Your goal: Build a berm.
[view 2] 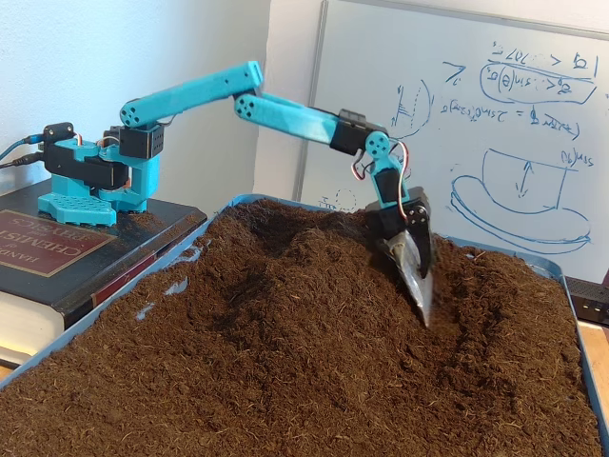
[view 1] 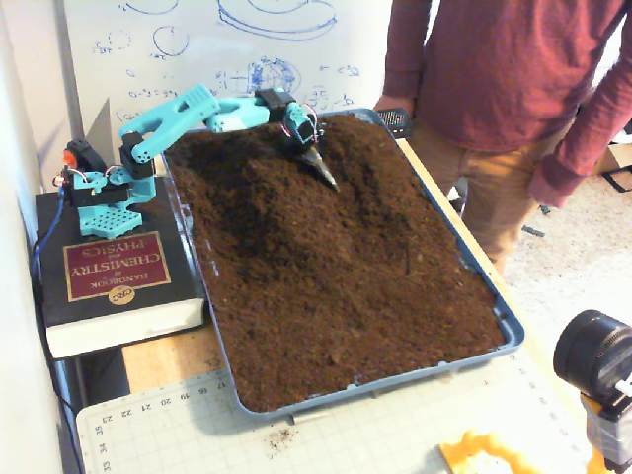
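A blue tray (view 1: 513, 331) is filled with loose dark brown soil. The berm (view 1: 259, 202) is a raised ridge of soil along the tray's left part in a fixed view; in the low fixed view the berm (view 2: 304, 262) rises at centre. My teal arm reaches over from the left. Its gripper (view 1: 325, 179) points down, shut to a narrow wedge, with the tip in the soil on the berm's right flank. The low fixed view shows the gripper (view 2: 422, 307) at the bottom of a shallow furrow.
The arm's base stands on a thick book (view 1: 114, 272) left of the tray. A person (view 1: 494, 79) stands at the tray's far right corner. A whiteboard (view 2: 495, 124) is behind. A camera lens (view 1: 592, 355) and a cutting mat (view 1: 197, 434) lie at the front.
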Robot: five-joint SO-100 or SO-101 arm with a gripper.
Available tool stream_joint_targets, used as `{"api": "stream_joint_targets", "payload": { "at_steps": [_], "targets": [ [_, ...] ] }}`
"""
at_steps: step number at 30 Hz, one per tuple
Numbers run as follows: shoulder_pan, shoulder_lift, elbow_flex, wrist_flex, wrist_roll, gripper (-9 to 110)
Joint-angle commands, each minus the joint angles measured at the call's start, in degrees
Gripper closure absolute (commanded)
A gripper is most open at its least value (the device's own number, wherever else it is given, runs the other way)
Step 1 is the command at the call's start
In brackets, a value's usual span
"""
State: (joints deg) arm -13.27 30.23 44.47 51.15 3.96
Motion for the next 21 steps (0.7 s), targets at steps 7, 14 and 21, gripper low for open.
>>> {"api": "stream_joint_targets", "payload": {
  "at_steps": [7,14,21],
  "targets": [
    [-0.44,17.05,17.05,0.88,-0.26,101],
    [-0.26,21.09,16.52,0.18,0.09,101],
    [0.44,23.55,7.21,0.18,1.67,101]
  ]
}}
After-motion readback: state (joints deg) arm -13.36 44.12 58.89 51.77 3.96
